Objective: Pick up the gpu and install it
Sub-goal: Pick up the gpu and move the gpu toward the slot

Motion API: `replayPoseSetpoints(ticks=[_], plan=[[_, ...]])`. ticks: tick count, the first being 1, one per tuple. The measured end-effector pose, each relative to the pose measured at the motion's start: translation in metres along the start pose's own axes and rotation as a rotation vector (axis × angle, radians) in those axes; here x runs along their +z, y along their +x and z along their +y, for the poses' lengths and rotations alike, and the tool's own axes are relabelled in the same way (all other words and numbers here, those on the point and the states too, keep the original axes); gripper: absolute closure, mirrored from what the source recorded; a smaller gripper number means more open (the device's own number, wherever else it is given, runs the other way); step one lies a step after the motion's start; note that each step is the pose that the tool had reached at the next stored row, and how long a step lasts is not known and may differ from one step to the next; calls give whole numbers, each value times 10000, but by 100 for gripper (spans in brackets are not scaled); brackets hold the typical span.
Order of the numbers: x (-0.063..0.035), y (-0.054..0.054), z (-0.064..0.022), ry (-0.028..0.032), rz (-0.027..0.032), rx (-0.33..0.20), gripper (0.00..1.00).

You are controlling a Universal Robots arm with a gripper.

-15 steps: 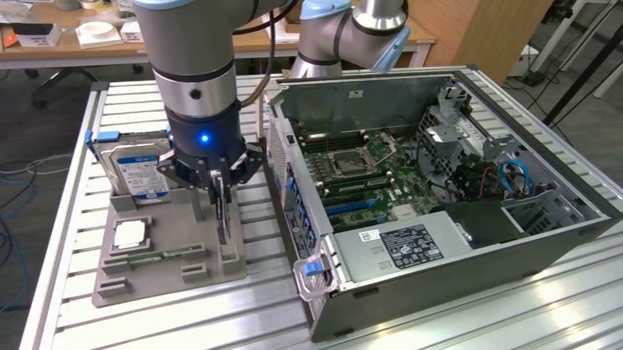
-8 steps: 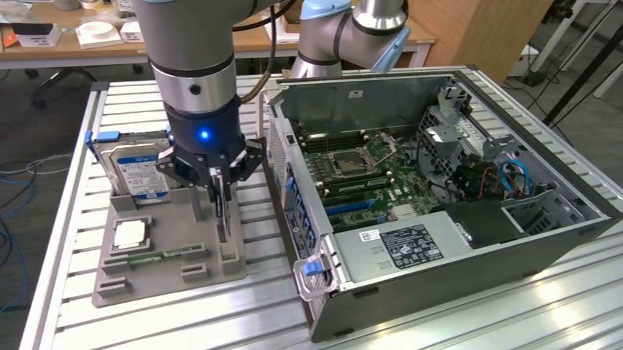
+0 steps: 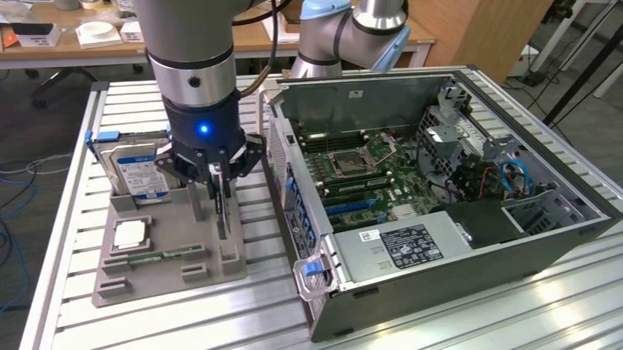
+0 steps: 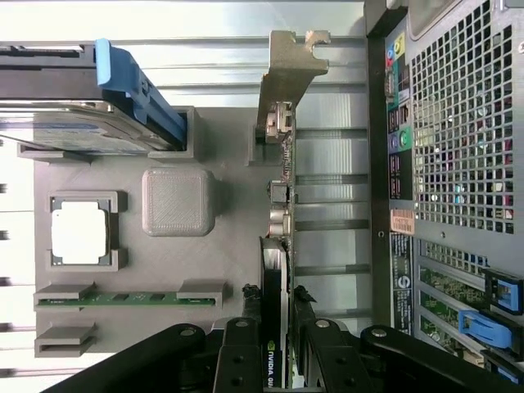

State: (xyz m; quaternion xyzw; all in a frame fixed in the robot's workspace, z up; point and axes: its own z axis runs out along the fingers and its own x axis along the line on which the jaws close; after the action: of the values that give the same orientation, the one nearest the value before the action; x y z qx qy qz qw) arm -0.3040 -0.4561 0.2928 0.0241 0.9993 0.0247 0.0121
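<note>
The gpu [image 3: 223, 213] is a thin dark card held on edge above the grey holder tray [image 3: 165, 271], on the side nearest the computer case. In the wrist view the gpu [image 4: 278, 196] is seen edge-on, with its silvery bracket [image 4: 288, 74] at the far end. My gripper [image 3: 220, 191] hangs straight down over the card. The black fingers [image 4: 250, 304] press on both faces of its near end, so the gripper [image 4: 277, 301] is shut on it. The card's lower edge hangs clear above the tray slot.
A silver hard drive [image 3: 136, 169] with blue clips stands upright at the tray's far end. A processor [image 3: 130, 235] and a green memory stick [image 3: 160, 257] lie in the tray. The open computer case [image 3: 438, 189] lies close beside the tray, motherboard [image 3: 360, 175] exposed.
</note>
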Motion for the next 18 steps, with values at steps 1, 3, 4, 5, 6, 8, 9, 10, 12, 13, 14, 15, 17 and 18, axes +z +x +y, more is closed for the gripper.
replayPoseSetpoints(ticks=[1,3,4,5,6,8,9,10,12,13,14,15,17,18], plan=[[0,0,0,-2,-1,-2,74],[0,0,0,-2,-1,-2,74],[0,0,0,-1,0,-2,74],[-1,0,0,-1,0,-2,74],[-1,0,0,0,0,-2,74],[-2,0,0,0,0,-2,74],[-5,0,0,0,2,-2,74],[-11,0,0,3,4,-2,74],[-23,-1,1,0,0,-2,74],[-35,-1,2,0,1,-1,74],[-48,-1,2,0,1,-1,74],[-61,-1,3,0,1,-1,74],[-90,-2,5,0,1,-2,74],[-103,-2,5,0,1,-1,74]])
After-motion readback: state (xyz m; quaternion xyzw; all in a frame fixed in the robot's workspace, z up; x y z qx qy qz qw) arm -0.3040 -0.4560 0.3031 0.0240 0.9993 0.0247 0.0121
